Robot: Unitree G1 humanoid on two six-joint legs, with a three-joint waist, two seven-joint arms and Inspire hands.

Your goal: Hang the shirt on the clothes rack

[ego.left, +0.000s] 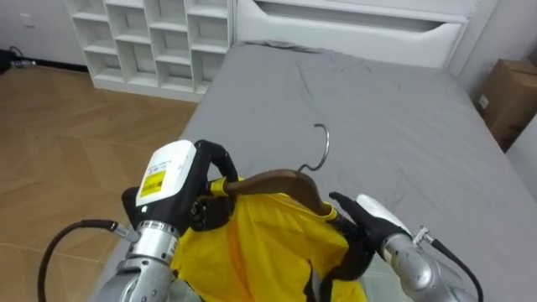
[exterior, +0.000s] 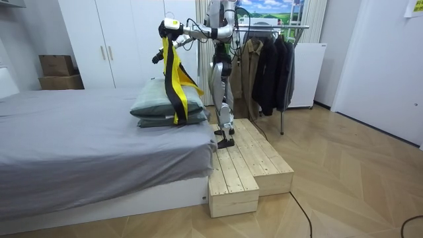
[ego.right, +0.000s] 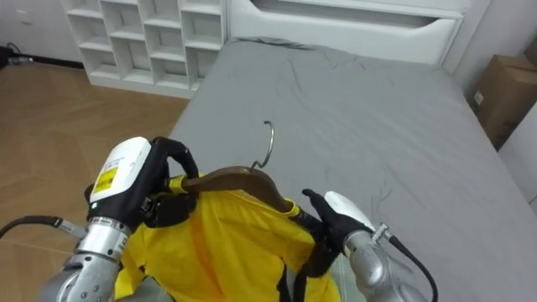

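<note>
A yellow garment [ego.left: 260, 252] with a dark stripe hangs on a brown wooden hanger [ego.left: 277, 180], whose metal hook [ego.left: 321, 147] points away from me over the grey bed [ego.left: 394, 109]. My left hand [ego.left: 205, 189] is curled round the hanger's left end. My right hand [ego.left: 361, 222] is open at the garment's right shoulder, where the cloth covers the hanger's other end. In the room view I stand on a wooden platform [exterior: 244, 165] beside the bed, and the garment [exterior: 173, 73] hangs from chest height down to the pillows [exterior: 168, 102].
A clothes rack [exterior: 268, 63] with dark coats stands right behind me. Beyond the bed are a white cube shelf [ego.left: 151, 42], a white headboard [ego.left: 352, 29] and a cardboard box [ego.left: 512, 92]. Wood floor lies to the bed's left.
</note>
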